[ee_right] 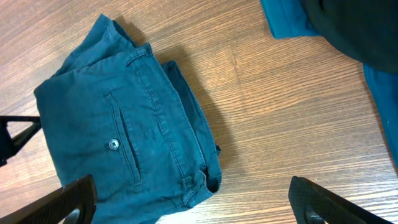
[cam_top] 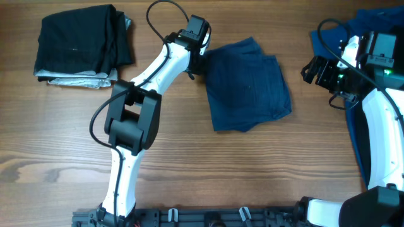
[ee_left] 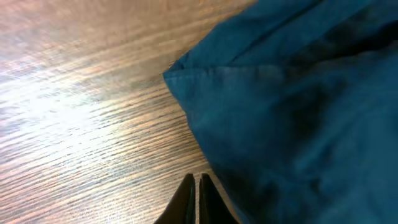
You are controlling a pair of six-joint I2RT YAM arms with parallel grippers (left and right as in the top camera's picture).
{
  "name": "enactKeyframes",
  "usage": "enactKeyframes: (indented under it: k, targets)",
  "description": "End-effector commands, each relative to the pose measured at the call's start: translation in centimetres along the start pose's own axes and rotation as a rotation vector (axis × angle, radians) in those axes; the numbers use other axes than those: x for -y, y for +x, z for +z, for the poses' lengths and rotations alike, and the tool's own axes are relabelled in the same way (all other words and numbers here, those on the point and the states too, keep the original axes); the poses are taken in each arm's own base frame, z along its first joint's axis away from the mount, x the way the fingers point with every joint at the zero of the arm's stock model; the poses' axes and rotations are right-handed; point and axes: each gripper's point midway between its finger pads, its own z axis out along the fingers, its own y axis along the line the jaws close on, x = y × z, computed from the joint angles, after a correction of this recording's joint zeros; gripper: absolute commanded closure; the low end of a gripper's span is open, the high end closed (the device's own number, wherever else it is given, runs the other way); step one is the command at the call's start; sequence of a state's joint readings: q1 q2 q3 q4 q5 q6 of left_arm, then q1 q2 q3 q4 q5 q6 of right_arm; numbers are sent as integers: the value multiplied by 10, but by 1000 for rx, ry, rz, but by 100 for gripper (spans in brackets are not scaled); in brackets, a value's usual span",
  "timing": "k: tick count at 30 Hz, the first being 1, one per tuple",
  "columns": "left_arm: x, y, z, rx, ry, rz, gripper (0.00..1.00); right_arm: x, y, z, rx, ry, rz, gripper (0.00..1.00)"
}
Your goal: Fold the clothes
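The dark navy shorts lie folded into a rough square on the wooden table, waistband and back pocket showing in the right wrist view. My left gripper sits at their upper left edge. In the left wrist view the left gripper is shut with nothing between the tips, resting on bare wood right beside the cloth. My right gripper hovers to the right of the shorts. It is wide open and empty, both fingers over wood.
A folded stack with black cloth on top of light grey cloth lies at the far left. A brighter blue garment is spread at the far right under the right arm, its corner visible beyond the shorts.
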State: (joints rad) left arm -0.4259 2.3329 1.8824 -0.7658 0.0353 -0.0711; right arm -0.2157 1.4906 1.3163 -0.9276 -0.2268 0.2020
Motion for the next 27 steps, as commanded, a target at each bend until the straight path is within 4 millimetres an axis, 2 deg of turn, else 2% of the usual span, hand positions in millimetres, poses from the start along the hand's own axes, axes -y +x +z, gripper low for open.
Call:
enactKeyframes:
  k: [1, 3, 7, 10, 15, 19, 22, 26, 27]
  targets:
    - [19, -35, -62, 150, 50, -6, 96, 4, 1, 3, -7, 19, 12, 0]
    - [27, -43, -66, 187, 61, 6, 96, 4, 1, 3, -7, 19, 12, 0]
    - [38, -44, -49, 195, 71, 25, 96, 4, 1, 3, -7, 19, 12, 0]
    - [39, -42, -20, 186, 71, 27, 96, 4, 1, 3, -7, 19, 12, 0]
    - [34, -28, 27, 134, 61, 22, 96, 4, 1, 3, -7, 19, 12, 0]
    - [30, -8, 50, 64, 48, 20, 95, 4, 1, 3, -7, 19, 12, 0]
    - [24, 20, 55, -48, 26, -20, 96, 4, 1, 3, -7, 19, 12, 0]
    - [17, 93, 41, -353, -41, -284, 95, 4, 1, 3, -7, 19, 12, 0]
    - [27, 117, 30, -468, -10, -330, 85, 4, 1, 3, -7, 19, 12, 0]
